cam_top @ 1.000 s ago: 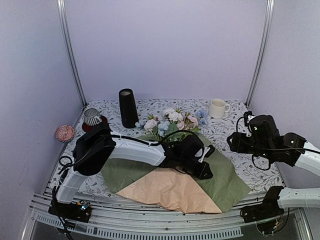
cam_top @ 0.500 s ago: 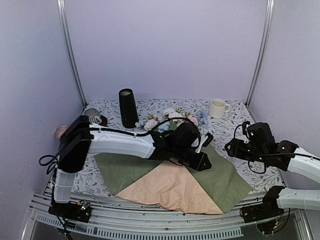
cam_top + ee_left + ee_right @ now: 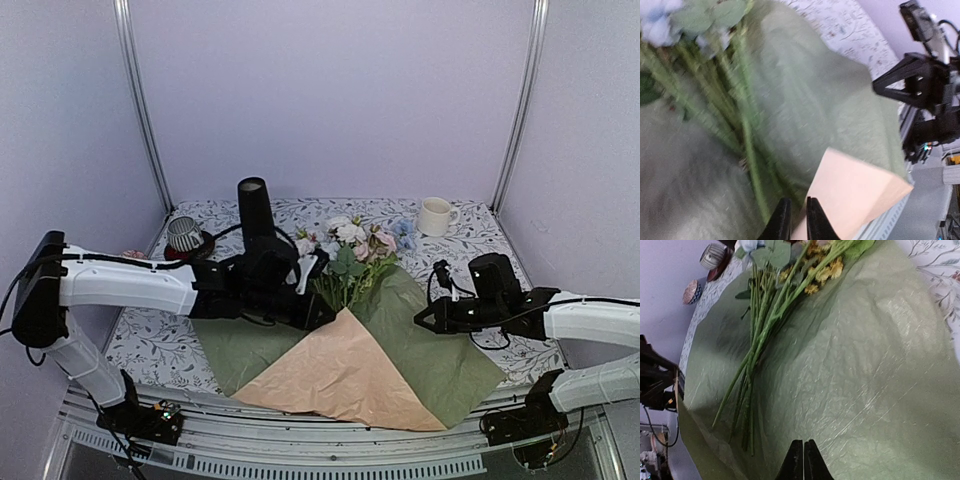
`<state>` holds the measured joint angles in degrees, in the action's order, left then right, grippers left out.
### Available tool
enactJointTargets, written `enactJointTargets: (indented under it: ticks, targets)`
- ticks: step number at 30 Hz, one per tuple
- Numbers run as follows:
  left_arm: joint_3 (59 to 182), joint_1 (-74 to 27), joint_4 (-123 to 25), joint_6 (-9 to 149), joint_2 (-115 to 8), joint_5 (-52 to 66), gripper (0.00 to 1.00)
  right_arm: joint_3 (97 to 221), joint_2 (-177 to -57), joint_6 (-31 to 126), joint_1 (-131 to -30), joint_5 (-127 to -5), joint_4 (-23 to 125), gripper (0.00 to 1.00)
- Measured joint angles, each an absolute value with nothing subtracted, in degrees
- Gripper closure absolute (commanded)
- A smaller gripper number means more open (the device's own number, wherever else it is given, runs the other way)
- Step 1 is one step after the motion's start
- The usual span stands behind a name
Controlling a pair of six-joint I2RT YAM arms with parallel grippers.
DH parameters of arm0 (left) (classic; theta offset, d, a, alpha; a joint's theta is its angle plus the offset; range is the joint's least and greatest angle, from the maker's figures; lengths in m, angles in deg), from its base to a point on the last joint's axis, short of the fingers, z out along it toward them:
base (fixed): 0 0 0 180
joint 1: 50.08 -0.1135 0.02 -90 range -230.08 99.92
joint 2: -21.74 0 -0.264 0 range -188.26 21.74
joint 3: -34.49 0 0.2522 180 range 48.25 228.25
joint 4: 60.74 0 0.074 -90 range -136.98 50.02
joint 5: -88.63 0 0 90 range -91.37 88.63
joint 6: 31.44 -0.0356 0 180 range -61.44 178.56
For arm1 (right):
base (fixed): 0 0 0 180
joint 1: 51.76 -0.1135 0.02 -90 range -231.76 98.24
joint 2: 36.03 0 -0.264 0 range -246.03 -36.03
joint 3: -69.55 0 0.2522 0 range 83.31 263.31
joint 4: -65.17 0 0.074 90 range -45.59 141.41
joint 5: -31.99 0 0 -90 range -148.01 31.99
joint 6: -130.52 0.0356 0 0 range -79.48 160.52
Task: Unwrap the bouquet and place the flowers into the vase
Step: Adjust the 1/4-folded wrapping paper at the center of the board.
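The bouquet's wrap lies spread open on the table, olive-green side up, with a peach flap folded over at the front. The flowers lie on it, blooms to the rear and stems bare on the green paper. My left gripper is at the flap's tip beside the stems, its jaws nearly closed above the paper, holding nothing. My right gripper hovers over the wrap's right side, shut and holding nothing. The black vase stands upright at the rear left.
A white mug stands at the back right. A striped cup on a red saucer sits left of the vase, behind my left arm. A pink patterned ball lies to the left of the cup. The wrap overhangs the table's front edge.
My left arm swung left and up. My right gripper closed and moved left and down to the wrap's right side.
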<state>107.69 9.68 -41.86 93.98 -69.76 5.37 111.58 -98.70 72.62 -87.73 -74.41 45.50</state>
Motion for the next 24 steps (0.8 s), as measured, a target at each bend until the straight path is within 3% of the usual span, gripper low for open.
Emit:
enactJointTargets:
  ticks: [7, 24]
  targets:
    - [96.2, 6.9, -39.2, 97.5, -64.8, 2.5, 0.86, 110.6, -107.9, 73.2, -87.7, -79.7, 53.1, 0.97]
    - [95.6, 3.8, -37.6, 98.2, -71.2, -3.8, 0.89, 119.9, -127.1, 72.6, -87.7, -74.7, 54.6, 0.94]
